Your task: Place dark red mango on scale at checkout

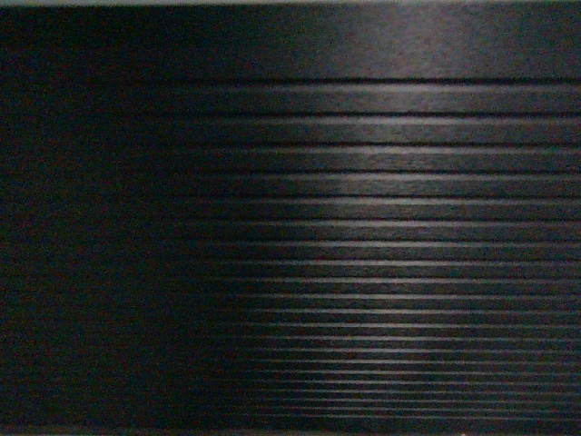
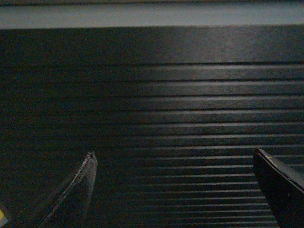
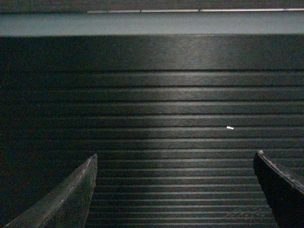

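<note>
The left claw (image 2: 173, 190) stands wide open with nothing between its dark fingers (image 2: 80, 190). The right claw (image 3: 173, 190) is spread just as wide and also empty. Both face the ribbed black front of the checkout bench (image 1: 381, 227), which fills the head view. The mango and scale are out of sight.

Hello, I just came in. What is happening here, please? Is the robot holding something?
Nothing is being handled right now. All three cameras face the ribbed black front of the checkout from close up. The left gripper and the right gripper are both open, with only the slats visible between their fingers. No mango or scale is in view, so nothing has been picked up yet.
</note>
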Motion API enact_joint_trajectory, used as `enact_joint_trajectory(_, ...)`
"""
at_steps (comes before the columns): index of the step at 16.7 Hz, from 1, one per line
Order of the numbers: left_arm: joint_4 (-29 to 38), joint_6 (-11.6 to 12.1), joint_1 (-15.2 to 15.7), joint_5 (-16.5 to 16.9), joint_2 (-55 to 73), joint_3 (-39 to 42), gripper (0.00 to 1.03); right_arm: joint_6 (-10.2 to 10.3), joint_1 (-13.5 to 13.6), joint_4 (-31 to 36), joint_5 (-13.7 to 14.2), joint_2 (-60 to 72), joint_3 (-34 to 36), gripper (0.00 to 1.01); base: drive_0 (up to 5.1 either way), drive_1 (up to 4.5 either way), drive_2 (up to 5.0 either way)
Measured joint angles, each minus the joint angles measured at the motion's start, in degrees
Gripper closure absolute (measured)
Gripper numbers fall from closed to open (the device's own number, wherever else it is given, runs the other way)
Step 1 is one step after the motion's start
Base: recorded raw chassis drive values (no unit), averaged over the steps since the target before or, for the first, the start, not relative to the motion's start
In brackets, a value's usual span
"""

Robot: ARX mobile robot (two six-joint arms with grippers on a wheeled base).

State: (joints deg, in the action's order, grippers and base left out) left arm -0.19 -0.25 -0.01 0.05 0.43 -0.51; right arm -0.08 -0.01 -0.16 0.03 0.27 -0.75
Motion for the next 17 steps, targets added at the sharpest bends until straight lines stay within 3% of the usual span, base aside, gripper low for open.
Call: enact_joint_trajectory(17, 0.0, 0.3, 0.0, -0.1, 0.0, 0.0, 0.05, 0.1, 0.0, -0.1, -0.1, 0.0, 0.0, 0.03, 0.0, 0.0, 0.0)
